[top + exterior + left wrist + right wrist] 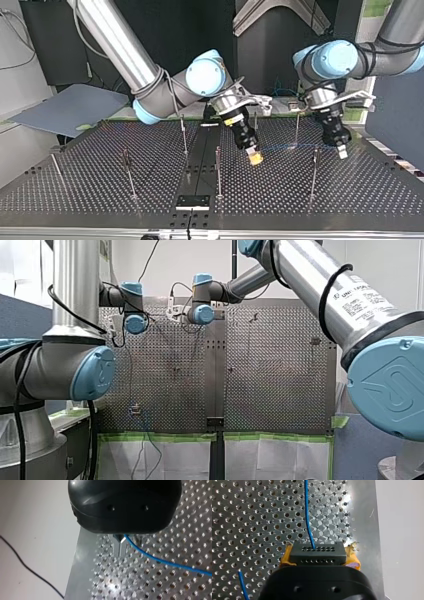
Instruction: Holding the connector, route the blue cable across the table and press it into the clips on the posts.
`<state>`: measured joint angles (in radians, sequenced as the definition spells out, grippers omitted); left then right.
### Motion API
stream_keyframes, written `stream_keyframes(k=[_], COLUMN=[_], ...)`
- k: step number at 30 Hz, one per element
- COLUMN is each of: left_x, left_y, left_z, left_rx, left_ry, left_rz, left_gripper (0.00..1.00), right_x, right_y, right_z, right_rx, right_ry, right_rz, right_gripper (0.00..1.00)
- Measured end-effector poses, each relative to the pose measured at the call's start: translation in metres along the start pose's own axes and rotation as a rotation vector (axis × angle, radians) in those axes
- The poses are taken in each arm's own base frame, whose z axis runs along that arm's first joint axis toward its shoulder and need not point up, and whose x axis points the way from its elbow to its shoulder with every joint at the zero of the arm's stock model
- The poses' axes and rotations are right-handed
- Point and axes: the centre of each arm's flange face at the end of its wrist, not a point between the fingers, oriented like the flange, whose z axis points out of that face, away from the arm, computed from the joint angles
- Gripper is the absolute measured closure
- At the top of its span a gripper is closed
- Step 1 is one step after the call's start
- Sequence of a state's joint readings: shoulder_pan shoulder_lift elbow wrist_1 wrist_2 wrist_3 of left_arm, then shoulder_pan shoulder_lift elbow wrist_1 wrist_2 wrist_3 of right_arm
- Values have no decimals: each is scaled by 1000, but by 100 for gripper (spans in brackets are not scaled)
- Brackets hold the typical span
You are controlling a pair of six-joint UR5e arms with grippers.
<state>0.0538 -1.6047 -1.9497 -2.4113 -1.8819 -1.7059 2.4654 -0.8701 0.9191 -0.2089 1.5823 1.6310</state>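
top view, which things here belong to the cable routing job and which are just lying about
For the job: blue cable, black connector, posts, my right end effector holding the connector, my left end effector pinching the cable.

Lying about: blue-grey sheet beyond the table at the top view's left, black cord beside the table in the left wrist view.
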Motion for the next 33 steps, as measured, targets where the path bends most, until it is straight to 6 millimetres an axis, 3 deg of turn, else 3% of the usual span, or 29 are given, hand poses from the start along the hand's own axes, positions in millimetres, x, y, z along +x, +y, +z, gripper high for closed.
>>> stream_keyframes(k=[9,26,33], left_x=[2,42,46], left_y=[21,18,23], left_z=[22,54,58], left_rx=[16,136,144], left_ry=[-23,19,27], left_rz=[-29,-65,-80], left_gripper=[100,100,100], right_x=[11,41,44], right_y=[9,22,26], right_z=[6,16,17], right_rx=[-8,-35,-41], right_ry=[18,53,52], right_rz=[-2,-3,-4], right_gripper=[100,100,100])
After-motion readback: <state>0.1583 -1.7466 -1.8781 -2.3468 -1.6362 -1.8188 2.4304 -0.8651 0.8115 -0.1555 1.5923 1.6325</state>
